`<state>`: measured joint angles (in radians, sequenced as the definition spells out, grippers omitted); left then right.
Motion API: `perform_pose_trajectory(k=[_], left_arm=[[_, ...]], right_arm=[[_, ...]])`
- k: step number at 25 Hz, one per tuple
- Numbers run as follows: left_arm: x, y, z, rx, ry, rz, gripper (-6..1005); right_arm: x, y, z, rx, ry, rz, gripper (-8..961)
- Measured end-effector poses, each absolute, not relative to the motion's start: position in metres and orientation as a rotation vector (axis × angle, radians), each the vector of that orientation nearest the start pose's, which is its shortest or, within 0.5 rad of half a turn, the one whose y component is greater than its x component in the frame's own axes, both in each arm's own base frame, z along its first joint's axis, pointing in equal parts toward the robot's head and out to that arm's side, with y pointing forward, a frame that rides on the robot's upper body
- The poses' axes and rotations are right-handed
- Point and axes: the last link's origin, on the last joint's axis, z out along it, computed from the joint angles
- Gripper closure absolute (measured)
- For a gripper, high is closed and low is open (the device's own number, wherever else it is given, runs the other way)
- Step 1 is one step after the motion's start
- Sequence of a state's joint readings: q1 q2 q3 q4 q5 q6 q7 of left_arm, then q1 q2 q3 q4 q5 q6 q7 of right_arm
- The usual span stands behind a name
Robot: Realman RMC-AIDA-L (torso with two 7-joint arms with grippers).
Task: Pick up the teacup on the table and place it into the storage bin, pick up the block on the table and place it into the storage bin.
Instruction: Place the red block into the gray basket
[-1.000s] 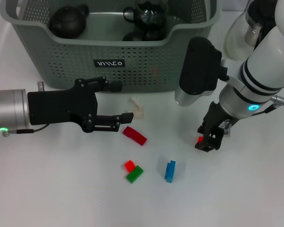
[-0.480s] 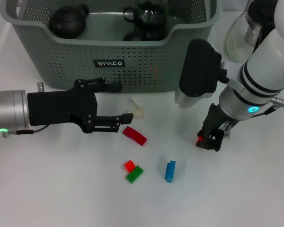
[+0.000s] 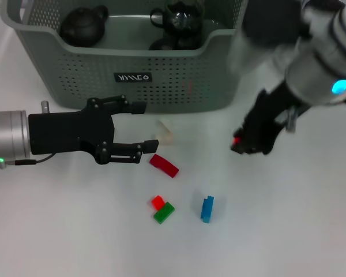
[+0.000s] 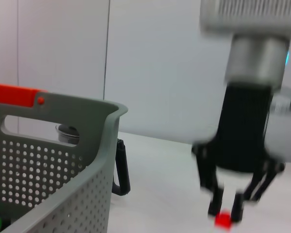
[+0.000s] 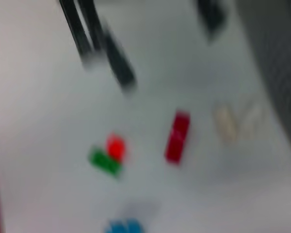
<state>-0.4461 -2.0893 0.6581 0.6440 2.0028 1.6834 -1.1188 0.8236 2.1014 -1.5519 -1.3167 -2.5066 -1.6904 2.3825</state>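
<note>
R gripper (image 3: 249, 144) clenched on a small red block (image 3: 237, 140), raised off the table (image 3: 288, 231), just in front of storage bin (image 3: 219, 81). L gripper (image 3: 143, 128) fingers spread, empty, low near bin front. Inside bin: dark teaware (image 3: 83, 24); whether a teacup is among it, cannot tell. Judged: block leg partway. Left on table: long red block (image 3: 164, 165), red/green pair (image 3: 161, 208), blue block (image 3: 207, 208), pale block (image 3: 166, 131).

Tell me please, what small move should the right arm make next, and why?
Probably carry on up and over the storage bin's rim. The right gripper holds a small red block clear of the table, beside the bin's wall. The left gripper hangs open nearby.
</note>
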Motion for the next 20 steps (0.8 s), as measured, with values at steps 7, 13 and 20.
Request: perform_pose_trajectory(k=[7, 13, 20], left_arm=[[-0.279, 0.292, -0.002, -2.761, -0.361, -0.754, 163], [-0.279, 0.292, -0.002, -2.76, -0.36, -0.752, 163], [-0.279, 0.292, -0.002, -2.758, -0.363, -0.752, 163]], right_arm=[[0.008, 0.353, 0.028, -2.946, 0.383, -0.149, 757], [-0.023, 0.402, 0.043, -2.764, 0.337, 0.088, 757], [-0.001, 0.452, -0.002, -2.716, 0.404, 0.03, 748]])
